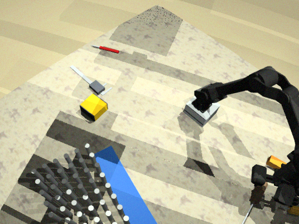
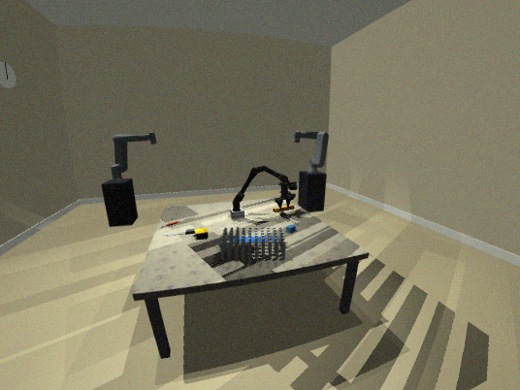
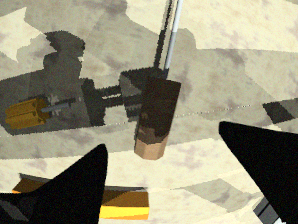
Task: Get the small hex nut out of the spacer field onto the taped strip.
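The metal spacers [image 1: 107, 185] [image 2: 252, 247] stand upright in rows, with the blue taped strip [image 1: 126, 192] along one side. I cannot make out the hex nut in any view. A tool with a brown wooden handle [image 1: 257, 195] [image 3: 159, 107] and a thin metal shaft [image 3: 172, 47] lies on the table, well away from the spacers. My gripper [image 2: 284, 204] [image 3: 164, 139] is wide open above this handle. The handle shows between the fingertips in the wrist view, and neither finger touches it. The far end of the shaft is out of the wrist view.
An orange block [image 1: 275, 162] [image 3: 125, 211] lies beside the gripper, and a tool with an amber handle [image 1: 294, 209] [image 3: 26, 115] lies nearby. A blue block [image 2: 290, 228], a yellow block [image 1: 94, 106], a grey forked tool [image 1: 97, 87] and a red-handled tool [image 1: 109, 49] lie farther off.
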### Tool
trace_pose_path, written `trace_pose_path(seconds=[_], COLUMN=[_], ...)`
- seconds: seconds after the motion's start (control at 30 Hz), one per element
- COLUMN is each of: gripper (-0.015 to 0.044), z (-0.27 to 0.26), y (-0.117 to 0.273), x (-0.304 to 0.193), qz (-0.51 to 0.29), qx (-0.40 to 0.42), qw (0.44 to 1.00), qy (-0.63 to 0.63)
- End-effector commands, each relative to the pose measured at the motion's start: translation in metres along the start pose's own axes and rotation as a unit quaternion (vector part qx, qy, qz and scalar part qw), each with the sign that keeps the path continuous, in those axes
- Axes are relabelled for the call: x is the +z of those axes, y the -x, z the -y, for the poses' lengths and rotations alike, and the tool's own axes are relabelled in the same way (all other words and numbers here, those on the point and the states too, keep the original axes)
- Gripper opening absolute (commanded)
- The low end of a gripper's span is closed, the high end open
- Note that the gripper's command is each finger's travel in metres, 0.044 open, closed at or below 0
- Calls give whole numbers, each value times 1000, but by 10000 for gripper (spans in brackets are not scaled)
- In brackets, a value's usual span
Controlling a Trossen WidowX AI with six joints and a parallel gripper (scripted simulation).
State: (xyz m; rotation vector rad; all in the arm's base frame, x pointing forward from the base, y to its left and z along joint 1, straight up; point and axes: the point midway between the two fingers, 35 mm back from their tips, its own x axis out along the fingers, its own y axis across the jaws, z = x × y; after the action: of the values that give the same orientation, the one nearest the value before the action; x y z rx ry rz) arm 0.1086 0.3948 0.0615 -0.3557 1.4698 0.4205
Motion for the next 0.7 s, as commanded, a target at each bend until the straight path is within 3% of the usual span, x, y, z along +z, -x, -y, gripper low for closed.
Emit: trace_pose_path(seconds=[0.0, 0.17, 0.33, 0.67], gripper=[440, 440, 440, 440], z=[1, 0, 0, -2], y=[-3, -4, -4, -3], x=[-3, -5, -7, -9], qz=[21, 35, 34, 12], qx=[-22, -53, -91, -140], qw=[975, 884, 732, 481], qy=[219, 463, 675, 865])
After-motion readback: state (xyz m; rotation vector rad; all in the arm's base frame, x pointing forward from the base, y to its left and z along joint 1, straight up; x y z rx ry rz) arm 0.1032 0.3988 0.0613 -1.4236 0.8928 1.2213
